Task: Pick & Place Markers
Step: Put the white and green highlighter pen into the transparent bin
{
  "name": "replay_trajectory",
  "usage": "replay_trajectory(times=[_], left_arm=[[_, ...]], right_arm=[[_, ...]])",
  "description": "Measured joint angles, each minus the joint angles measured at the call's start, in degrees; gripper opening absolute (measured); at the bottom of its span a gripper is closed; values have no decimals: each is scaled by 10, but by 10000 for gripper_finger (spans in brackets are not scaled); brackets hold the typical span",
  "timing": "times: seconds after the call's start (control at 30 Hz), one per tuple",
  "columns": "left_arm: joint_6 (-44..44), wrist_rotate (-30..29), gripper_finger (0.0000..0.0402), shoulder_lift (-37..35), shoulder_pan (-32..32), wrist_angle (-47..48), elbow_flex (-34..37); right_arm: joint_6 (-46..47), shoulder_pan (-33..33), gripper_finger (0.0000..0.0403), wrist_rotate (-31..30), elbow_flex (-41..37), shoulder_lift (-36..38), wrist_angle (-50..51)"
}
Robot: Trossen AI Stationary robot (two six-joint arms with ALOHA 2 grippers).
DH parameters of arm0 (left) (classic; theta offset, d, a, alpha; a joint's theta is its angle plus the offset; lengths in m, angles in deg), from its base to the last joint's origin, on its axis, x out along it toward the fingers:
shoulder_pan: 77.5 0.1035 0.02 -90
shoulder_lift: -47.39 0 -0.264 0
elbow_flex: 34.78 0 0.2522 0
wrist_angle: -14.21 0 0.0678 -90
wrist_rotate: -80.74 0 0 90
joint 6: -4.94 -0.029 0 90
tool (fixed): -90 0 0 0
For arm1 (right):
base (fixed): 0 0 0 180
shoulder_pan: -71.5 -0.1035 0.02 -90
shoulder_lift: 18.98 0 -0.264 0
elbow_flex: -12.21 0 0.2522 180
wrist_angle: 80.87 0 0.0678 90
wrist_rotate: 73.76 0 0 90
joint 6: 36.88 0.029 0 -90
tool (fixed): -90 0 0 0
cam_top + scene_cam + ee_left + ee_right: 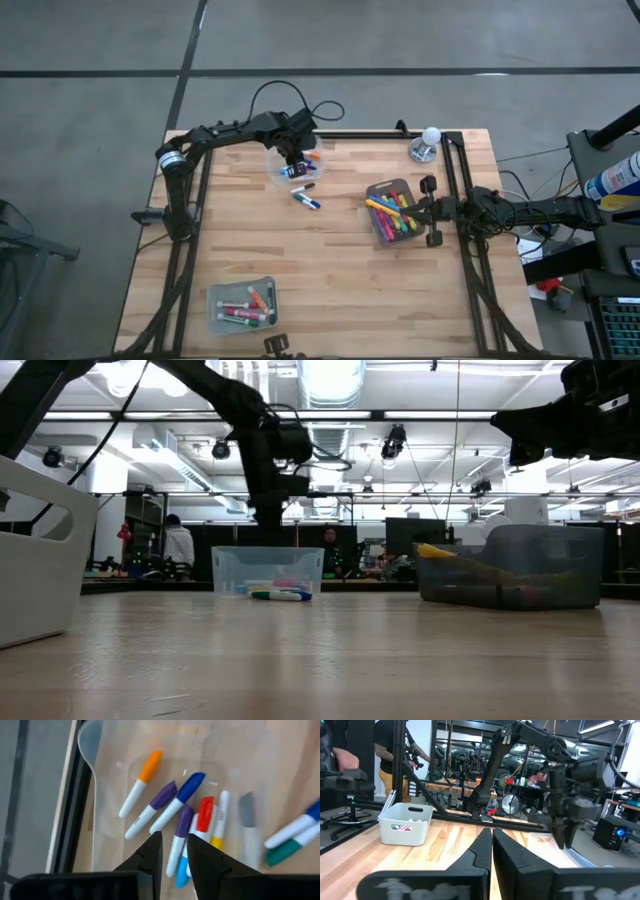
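- The left gripper [296, 160] is hanging over the clear tub [272, 165] at the far side of the table [330, 280]; its fingers [150, 857] are standing a narrow gap apart with nothing between them.
- Straight beyond that gap, in the left wrist view, a purple marker [179, 837] is lying on the tub floor, its long axis running nearly in line with the fingers' reach rather than across the gap, so I judge a grab there would need a straight drop with the marker sliding between the pads.
- Around it in the tub, other markers [192, 827] are lying loosely fanned: an orange-capped one [141, 782] off to one side, a second purple one [150, 810], a blue one [177, 802], and a red one [204, 817] touching a yellow-tipped one; all are short, thin, white-bodied pens with coloured caps.
- Three more markers [306, 199] are lying on the bare wood just beside the tub, on its nearer side.
- The left arm is by far the nearer one to this tub.
- The right gripper [428, 210] is waiting at the right edge of the grey bin [383, 190], fingers pressed together and holding nothing; that bin is filled with mixed-colour markers [392, 215].
- A third bin [215, 300] near the front edge is holding a few more markers [250, 305].
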Motion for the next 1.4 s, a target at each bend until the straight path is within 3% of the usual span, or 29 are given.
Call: replay_trajectory(times=[0.23,0.8,0.97,1.4], left_arm=[[1,-1,83,-1,-37,46,-45],[-17,2,83,-2,-185,100,-42],[-13,68,83,-2,-210,86,-39],[-28,56,83,-2,-205,5,68]], right_arm=[[1,0,8,0,0,0,0],[1,0,8,0,0,0,0],[1,0,8,0,0,0,0],[1,0,8,0,0,0,0]])
